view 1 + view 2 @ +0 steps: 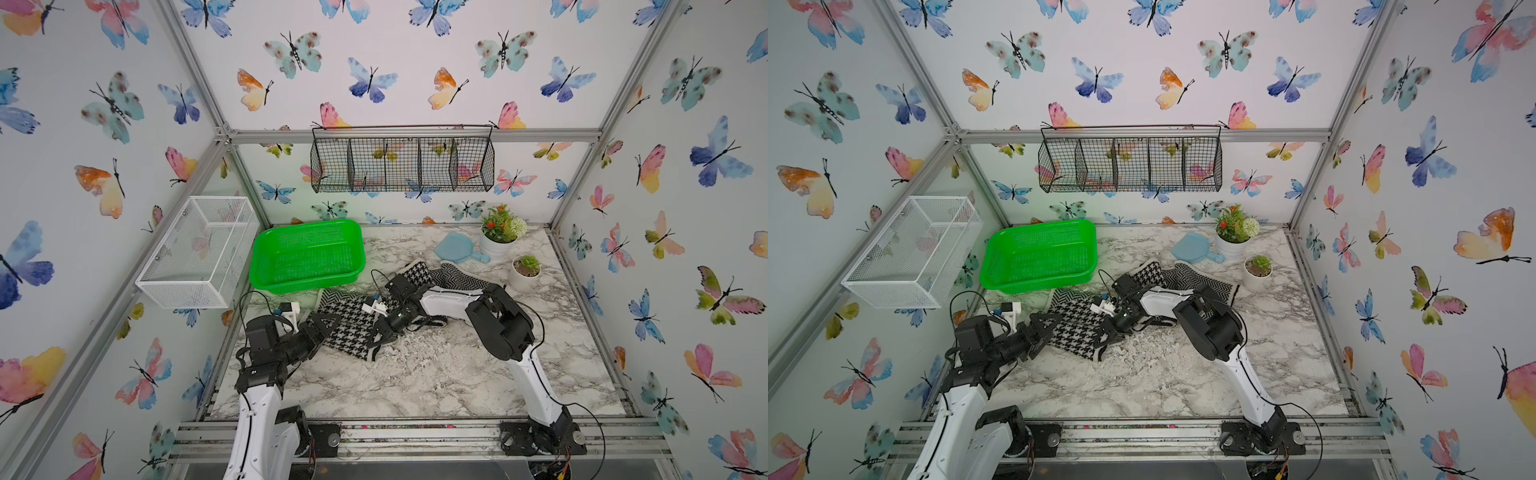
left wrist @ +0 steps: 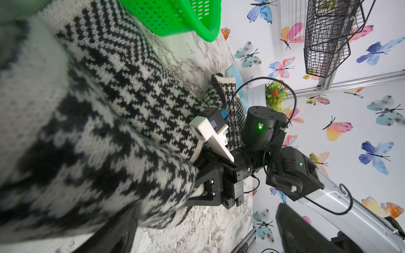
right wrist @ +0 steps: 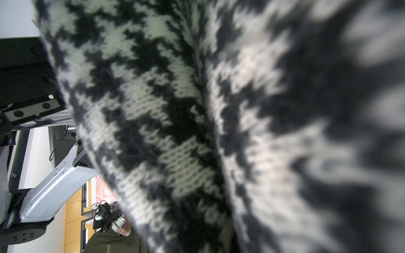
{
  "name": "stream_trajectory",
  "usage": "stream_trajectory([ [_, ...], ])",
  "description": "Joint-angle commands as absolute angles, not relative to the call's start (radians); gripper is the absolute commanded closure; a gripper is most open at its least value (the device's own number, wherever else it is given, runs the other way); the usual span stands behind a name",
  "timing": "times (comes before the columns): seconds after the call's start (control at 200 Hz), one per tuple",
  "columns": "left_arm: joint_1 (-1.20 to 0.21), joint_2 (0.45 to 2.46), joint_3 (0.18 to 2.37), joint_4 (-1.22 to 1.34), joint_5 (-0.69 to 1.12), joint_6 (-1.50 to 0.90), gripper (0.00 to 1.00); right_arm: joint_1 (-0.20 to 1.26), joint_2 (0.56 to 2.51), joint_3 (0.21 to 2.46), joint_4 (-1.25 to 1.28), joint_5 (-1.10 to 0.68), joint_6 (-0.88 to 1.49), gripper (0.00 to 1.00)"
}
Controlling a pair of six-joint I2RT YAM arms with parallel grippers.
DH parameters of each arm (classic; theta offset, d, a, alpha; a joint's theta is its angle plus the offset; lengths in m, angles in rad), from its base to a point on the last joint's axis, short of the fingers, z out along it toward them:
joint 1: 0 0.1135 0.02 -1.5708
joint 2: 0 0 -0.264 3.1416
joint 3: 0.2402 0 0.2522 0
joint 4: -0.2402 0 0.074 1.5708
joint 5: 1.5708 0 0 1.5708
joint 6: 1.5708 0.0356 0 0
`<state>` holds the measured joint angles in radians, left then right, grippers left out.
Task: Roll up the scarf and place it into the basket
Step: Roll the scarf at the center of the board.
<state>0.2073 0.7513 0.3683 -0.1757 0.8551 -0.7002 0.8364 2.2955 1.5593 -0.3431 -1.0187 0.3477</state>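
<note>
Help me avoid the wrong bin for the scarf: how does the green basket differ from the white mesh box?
The green basket is perforated plastic; the white mesh box is wire. The basket stands on the marble table; the box hangs on the left wall, off the table. The basket has rounded corners; the box has straight edges. Both are rectangular, open-topped and look empty.
</note>
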Motion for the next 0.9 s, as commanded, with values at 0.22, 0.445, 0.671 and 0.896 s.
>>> stream_trajectory([
  [0.22, 0.204, 1.007, 0.397, 0.077, 0.787, -0.723, 0.02, 0.825, 2.281, 1.574, -0.365, -0.896, 0.332, 0.69],
  [0.445, 0.204, 1.132, 0.416, 0.091, 0.753, -0.690, 0.01, 0.835, 2.104, 1.527, -0.395, -0.702, 0.294, 0.46],
  [0.671, 0.204, 1.171, 0.427, 0.076, 0.729, -0.663, 0.01, 0.949, 1.937, 1.521, -0.481, -0.321, 0.206, 0.38],
  [0.896, 0.200, 1.218, 0.437, 0.083, 0.736, -0.665, 0.01, 1.196, 1.929, 1.505, -0.462, 0.182, 0.092, 0.22],
])
